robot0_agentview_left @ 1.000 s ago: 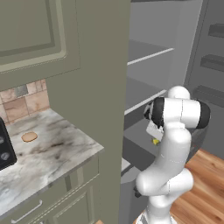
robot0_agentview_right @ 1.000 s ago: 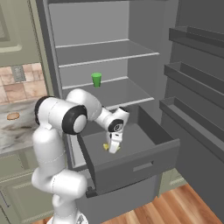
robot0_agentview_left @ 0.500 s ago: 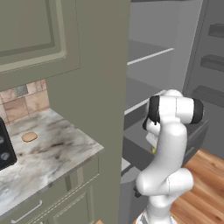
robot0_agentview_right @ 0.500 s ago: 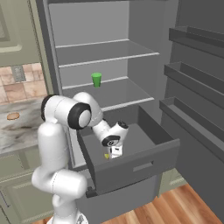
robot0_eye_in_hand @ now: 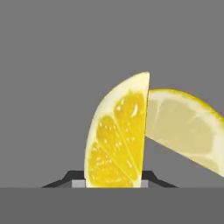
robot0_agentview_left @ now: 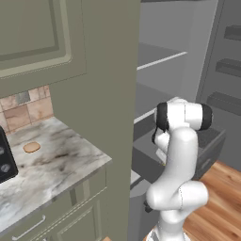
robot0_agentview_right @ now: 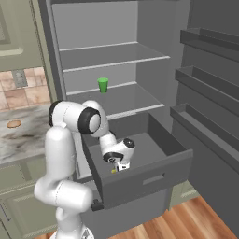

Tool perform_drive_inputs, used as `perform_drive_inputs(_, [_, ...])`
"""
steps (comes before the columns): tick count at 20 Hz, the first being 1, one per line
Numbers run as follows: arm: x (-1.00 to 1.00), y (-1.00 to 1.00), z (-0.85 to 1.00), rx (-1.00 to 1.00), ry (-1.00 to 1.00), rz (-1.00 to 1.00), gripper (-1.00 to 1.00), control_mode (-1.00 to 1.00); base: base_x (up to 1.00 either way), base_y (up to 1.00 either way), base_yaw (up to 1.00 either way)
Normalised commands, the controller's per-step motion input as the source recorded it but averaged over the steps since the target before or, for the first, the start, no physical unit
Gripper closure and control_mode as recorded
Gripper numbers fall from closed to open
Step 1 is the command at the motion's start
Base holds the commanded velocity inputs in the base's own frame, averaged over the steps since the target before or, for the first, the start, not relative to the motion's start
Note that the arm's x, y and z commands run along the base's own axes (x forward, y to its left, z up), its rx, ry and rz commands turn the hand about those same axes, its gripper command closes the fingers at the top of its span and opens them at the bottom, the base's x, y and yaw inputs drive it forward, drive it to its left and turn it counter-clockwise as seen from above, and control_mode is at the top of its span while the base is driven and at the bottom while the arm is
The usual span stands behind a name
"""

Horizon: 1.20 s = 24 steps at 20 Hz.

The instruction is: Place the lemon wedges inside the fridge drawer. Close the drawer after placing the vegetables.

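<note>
Lemon wedges [robot0_eye_in_hand: 117,135]: hand view, two pieces against the grey drawer floor. The near one stands upright with its cut side toward the camera, its base set between the two dark fingertips [robot0_eye_in_hand: 65,179] of the tool [robot0_eye_in_hand: 114,181]; the jaws sit close on either side of it, apparently gripping. The second, paler wedge leans against the first from the right, touching it.

Right base view: fridge drawer [robot0_agentview_right: 154,161] pulled out, open, below the lowest fridge shelf [robot0_agentview_right: 126,100]. The arm reaches down into the drawer; the tool [robot0_agentview_right: 120,167] hangs low near the drawer's front left part, a small yellow speck of lemon [robot0_agentview_right: 113,171] at its tip, just above or on the drawer floor, cannot tell which. A green cup [robot0_agentview_right: 103,85] stands on the shelf above the drawer. A tan disc [robot0_agentview_right: 14,124] lies on the surface [robot0_agentview_right: 23,140] left of the fridge.

Left base view: the arm's upper links stand in front of the drawer [robot0_agentview_left: 209,146]; tan disc [robot0_agentview_left: 31,147] on the marble surface [robot0_agentview_left: 56,164], well apart from the drawer
</note>
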Motion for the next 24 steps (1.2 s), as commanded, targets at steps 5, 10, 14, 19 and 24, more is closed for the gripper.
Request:
perform_drive_inputs(5, [0.0, 0.0, 0.2, 0.0, -0.08, 0.0, -1.0, -1.0, 0.0, 0.0, 0.0])
perform_drive_inputs(10, [0.03, 0.0, 0.57, 0.0, -0.01, 0.0, -1.0, -1.0, 0.0, 0.0, 0.0])
perform_drive_inputs(14, [0.13, 0.06, 0.89, 0.0, 0.0, 0.0, -1.0, -1.0, 0.0, 0.0, 0.0])
perform_drive_inputs(19, [0.1, 0.03, 1.0, 0.0, 0.0, 0.0, -1.0, -1.0, 0.0, 0.0, 0.0])
perform_drive_inputs(24, [0.0, 0.0, 1.0, 0.0, 0.0, -0.04, -1.0, -1.0, 0.0, 0.0, 0.0])
